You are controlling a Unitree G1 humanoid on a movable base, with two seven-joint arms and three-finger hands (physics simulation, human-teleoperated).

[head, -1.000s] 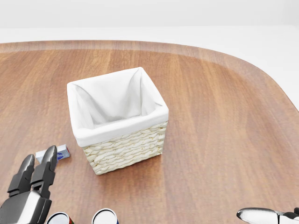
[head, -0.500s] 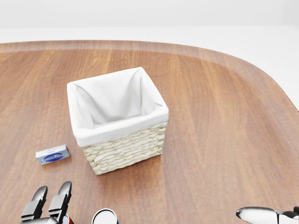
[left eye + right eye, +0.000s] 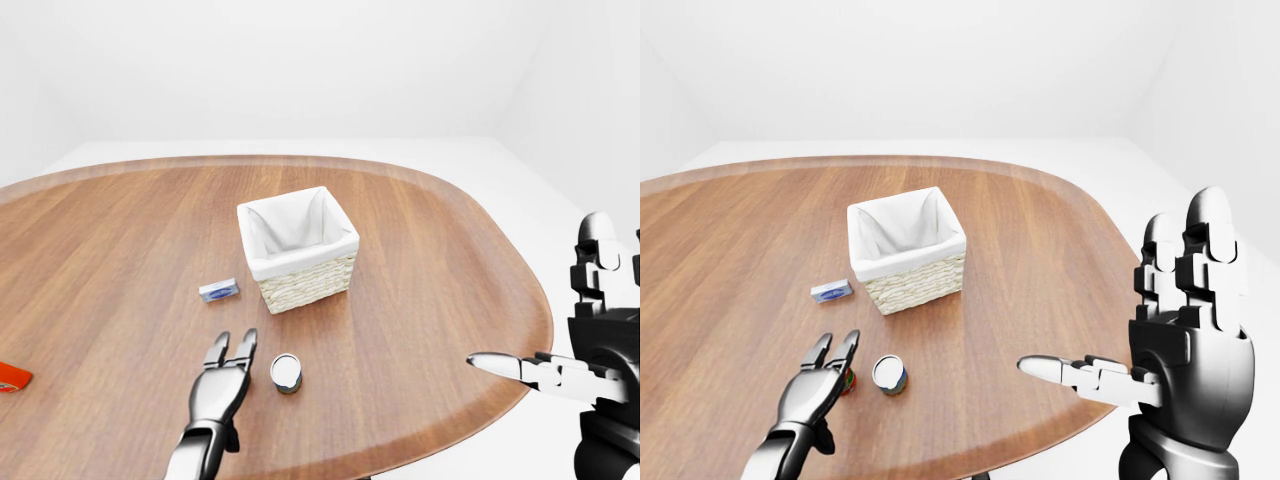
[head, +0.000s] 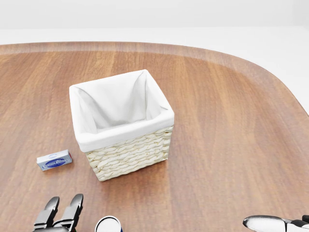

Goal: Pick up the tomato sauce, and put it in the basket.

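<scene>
my left hand (image 3: 226,372) hovers low over the wooden table (image 3: 420,260), its fingers straight and spread, gripping nothing.
in the right-eye view a small red-and-green can (image 3: 847,381), which i take for the tomato sauce, peeks out just under those fingers, beside a white-topped can (image 3: 889,374); the left-eye view hides it behind the hand, and the head view shows only the fingertips (image 4: 72,209) and the white can's rim at its bottom edge. the lined wicker basket (image 4: 121,123) stands farther off, with a small blue box (image 4: 54,160) to its left. only the left-eye view catches a red packet (image 3: 12,376) at the far left. my right hand (image 3: 1185,330) stands off the table's right edge, fingers up and open, thumb out. since a second ago the left hand has drawn back nearer me, uncovering the blue box.
</scene>
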